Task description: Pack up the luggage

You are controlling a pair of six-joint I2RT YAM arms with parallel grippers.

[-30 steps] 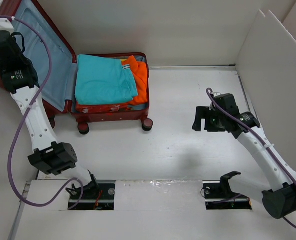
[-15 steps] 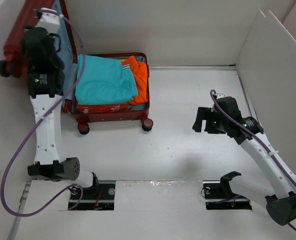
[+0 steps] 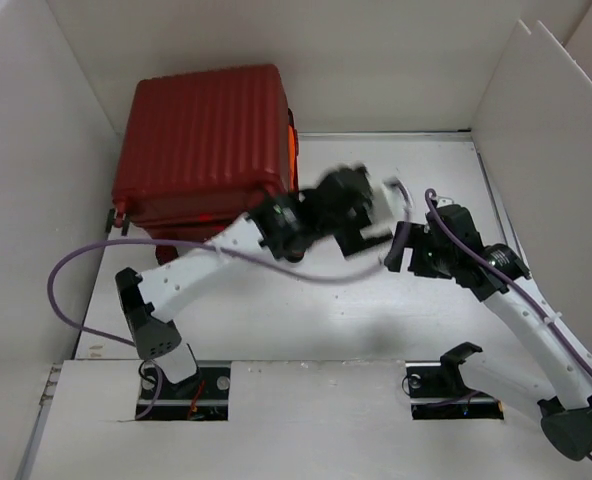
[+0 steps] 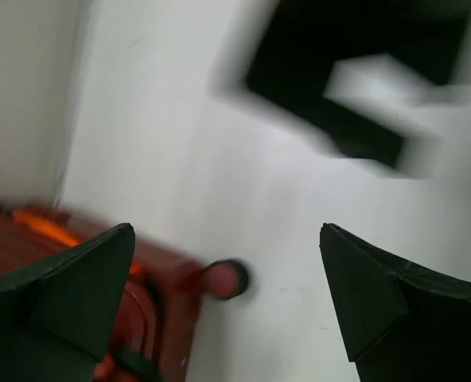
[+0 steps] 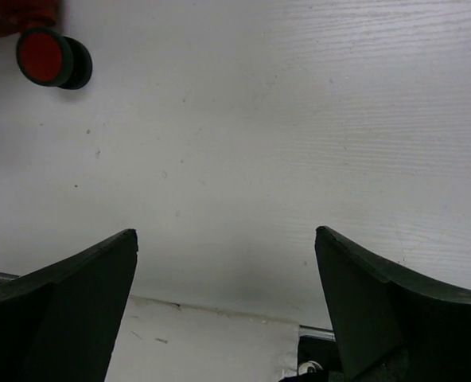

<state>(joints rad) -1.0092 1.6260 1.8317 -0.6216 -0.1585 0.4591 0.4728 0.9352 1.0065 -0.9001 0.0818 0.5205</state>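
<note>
The luggage [image 3: 201, 140] lies at the back left with its dark red ribbed lid down. A strip of orange cloth [image 3: 292, 148] shows at its right edge. My left gripper [image 3: 366, 235] is blurred over the middle of the table, right of the luggage, open and holding nothing. The left wrist view shows the open left gripper [image 4: 226, 231] above the luggage's corner [image 4: 29, 247] and one wheel [image 4: 223, 278]. My right gripper [image 3: 408, 255] hangs open just right of the left one. Its own view shows the right gripper [image 5: 225, 231] empty over bare table, with a wheel [image 5: 48, 57] at top left.
White walls close the table at the back and left, and a slanted white board [image 3: 546, 150] stands on the right. A white strip [image 3: 306, 385] runs along the near edge by the arm bases. A dark blurred shape [image 4: 355, 87] fills the left wrist view's top right.
The luggage lid has swung down over the clothes. My left arm left the lid, swept right to the table's middle and opened. The right gripper shifted slightly.
</note>
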